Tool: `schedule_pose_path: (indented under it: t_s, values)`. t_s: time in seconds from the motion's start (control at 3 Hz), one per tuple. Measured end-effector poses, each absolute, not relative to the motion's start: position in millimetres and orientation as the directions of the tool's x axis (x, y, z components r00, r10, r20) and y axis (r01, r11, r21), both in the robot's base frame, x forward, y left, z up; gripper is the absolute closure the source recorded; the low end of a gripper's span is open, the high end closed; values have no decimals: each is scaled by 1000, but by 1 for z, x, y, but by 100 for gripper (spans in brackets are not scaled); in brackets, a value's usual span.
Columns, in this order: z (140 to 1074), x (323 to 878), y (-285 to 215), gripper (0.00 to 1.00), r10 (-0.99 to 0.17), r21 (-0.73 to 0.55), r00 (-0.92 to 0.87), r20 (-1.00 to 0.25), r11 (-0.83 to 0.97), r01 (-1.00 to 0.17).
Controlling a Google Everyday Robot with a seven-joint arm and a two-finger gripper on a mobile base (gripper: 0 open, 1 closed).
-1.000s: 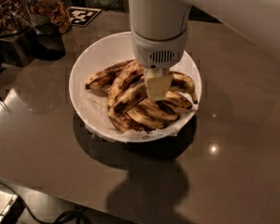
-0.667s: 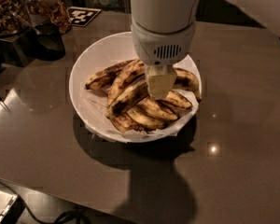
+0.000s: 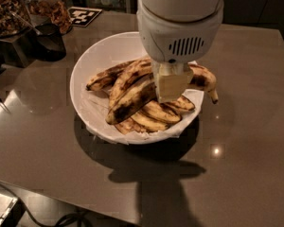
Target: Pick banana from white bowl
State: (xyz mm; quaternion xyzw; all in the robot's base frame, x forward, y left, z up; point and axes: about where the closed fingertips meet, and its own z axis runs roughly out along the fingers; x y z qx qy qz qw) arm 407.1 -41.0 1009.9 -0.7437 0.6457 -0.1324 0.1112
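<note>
Counter [image 3: 241,174], brown and glossy, nearest. White bowl [image 3: 85,74] stands on it, paper-lined, holding several blotched bananas. The banana [image 3: 131,99], the longest, lies across the heap, its middle hidden behind the tool [image 3: 172,86]. Tool sits low over the bowl's centre; whether it grips anything cannot be told. Snack jar [image 3: 47,6] beyond, far left.

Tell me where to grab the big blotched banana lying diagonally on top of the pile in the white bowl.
Take the banana at its thick middle, coming straight down from above and closing across its width. It lies topmost and diagonal in the white bowl, so its upper face is bare, while its right end sticks out past the rim. The gripper hangs over the pile at the banana's middle.
</note>
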Motion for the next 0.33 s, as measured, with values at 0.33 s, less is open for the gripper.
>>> schedule_pose_path:
  t_s: [0.33]
  values:
    - [1010, 407, -41, 100, -990, -336, 131, 53, -141, -931]
